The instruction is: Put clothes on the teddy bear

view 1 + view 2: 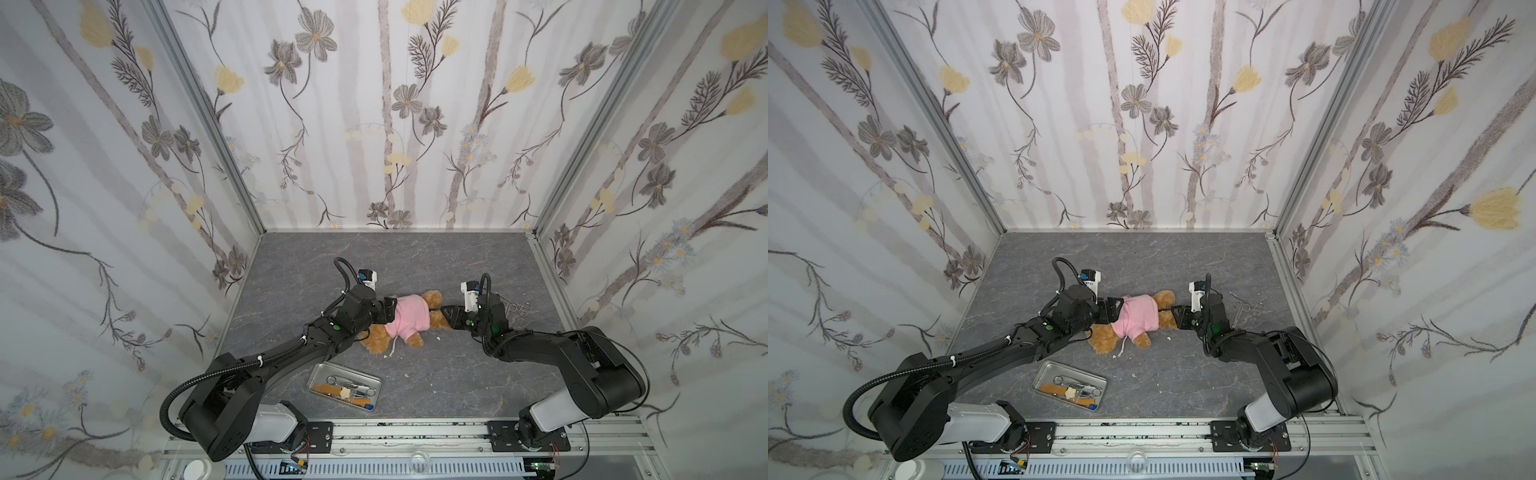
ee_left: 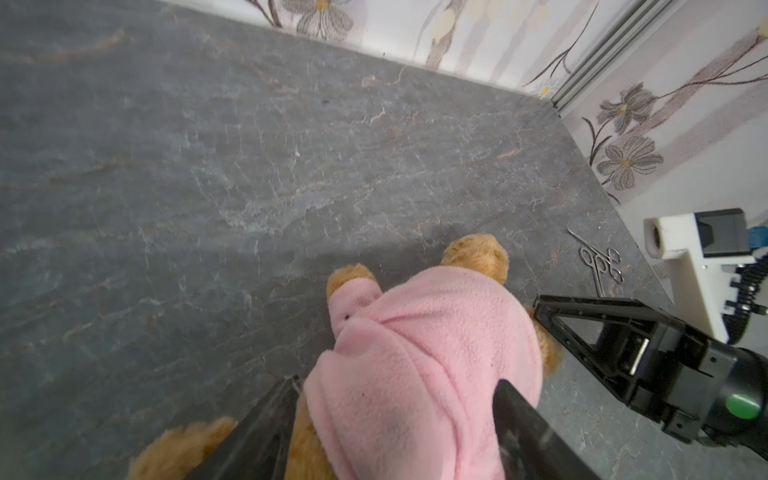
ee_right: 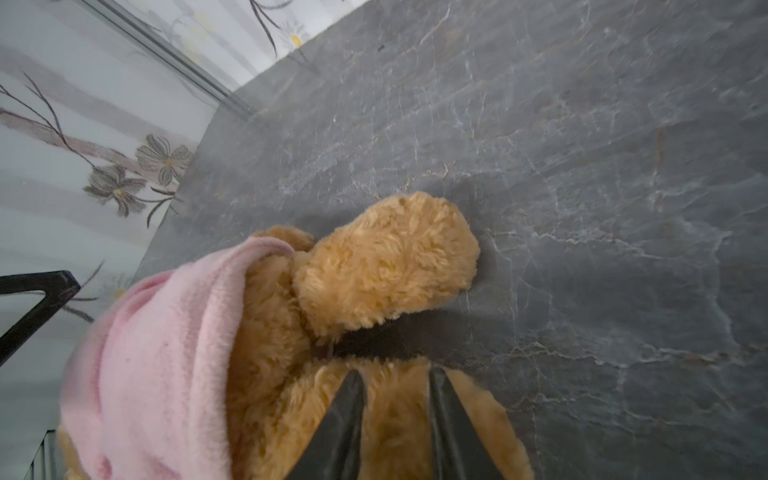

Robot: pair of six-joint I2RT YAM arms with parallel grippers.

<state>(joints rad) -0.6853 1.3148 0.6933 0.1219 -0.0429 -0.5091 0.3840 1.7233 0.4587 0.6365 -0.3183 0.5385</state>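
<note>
The teddy bear [image 1: 434,300] lies on the grey table in both top views, golden-brown and clothed in a pink shirt [image 1: 409,318] over its torso. Its head [image 1: 374,338] points toward the front left and its legs toward the back right. A white drawstring [image 1: 392,349] trails from the shirt. My left gripper [image 1: 392,311] straddles the pink-clad body [image 2: 415,353] with wide jaws, both fingers hovering over it. My right gripper [image 1: 444,316] is shut on one furry leg [image 3: 395,415], while the other leg [image 3: 386,257] lies free beside it.
A metal tray [image 1: 349,371] holding several tools sits near the front, left of centre. Steel scissors [image 1: 515,307] lie at the back right, behind my right wrist. Floral walls close in three sides. Small white scraps [image 1: 438,338] dot the table.
</note>
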